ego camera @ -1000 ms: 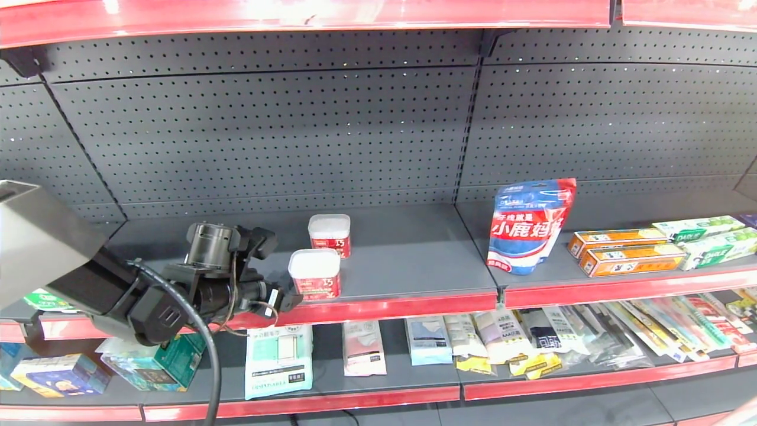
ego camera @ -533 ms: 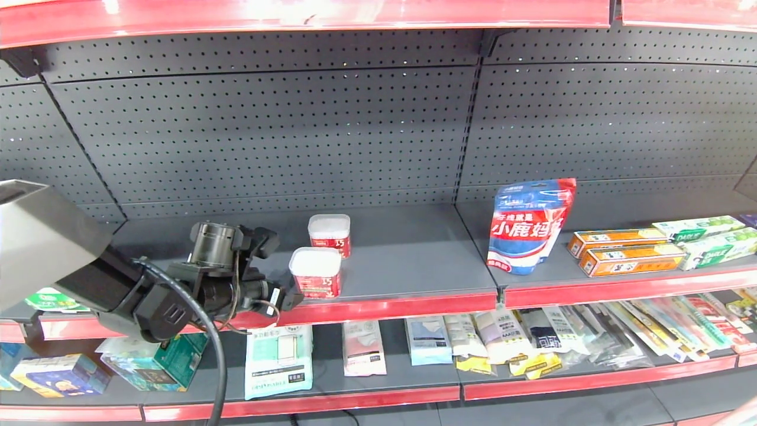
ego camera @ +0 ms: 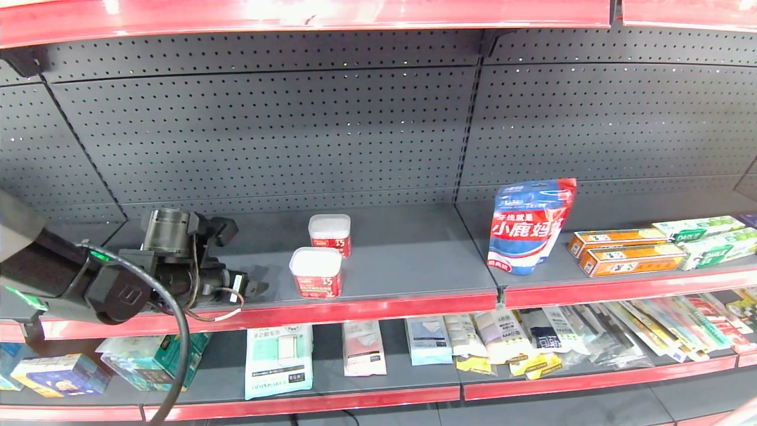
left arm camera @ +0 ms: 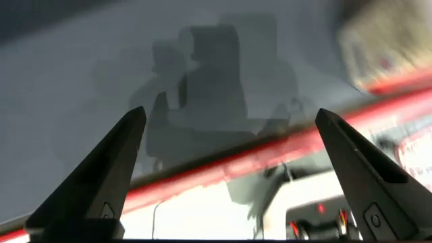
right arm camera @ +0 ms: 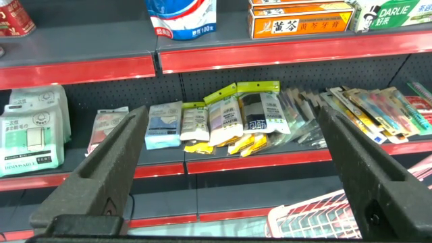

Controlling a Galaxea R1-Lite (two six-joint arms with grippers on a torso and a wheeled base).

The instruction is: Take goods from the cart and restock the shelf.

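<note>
left hand (ego camera: 259, 288) spread wide, empty, near front tub (ego camera: 315, 272), on its left, not touching | rear tub (ego camera: 329, 235) just behind front tub, both on shelf (ego camera: 402, 260) | right hand (right arm camera: 231, 111) spread wide, empty

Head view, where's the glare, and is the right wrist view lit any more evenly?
Head view: glare whitens the top red shelf edge, strongest left of centre; the front tub below casts only a faint shadow. Right wrist view: even light with no glare, and the packets under the red shelf lip are plainly lit.
</note>
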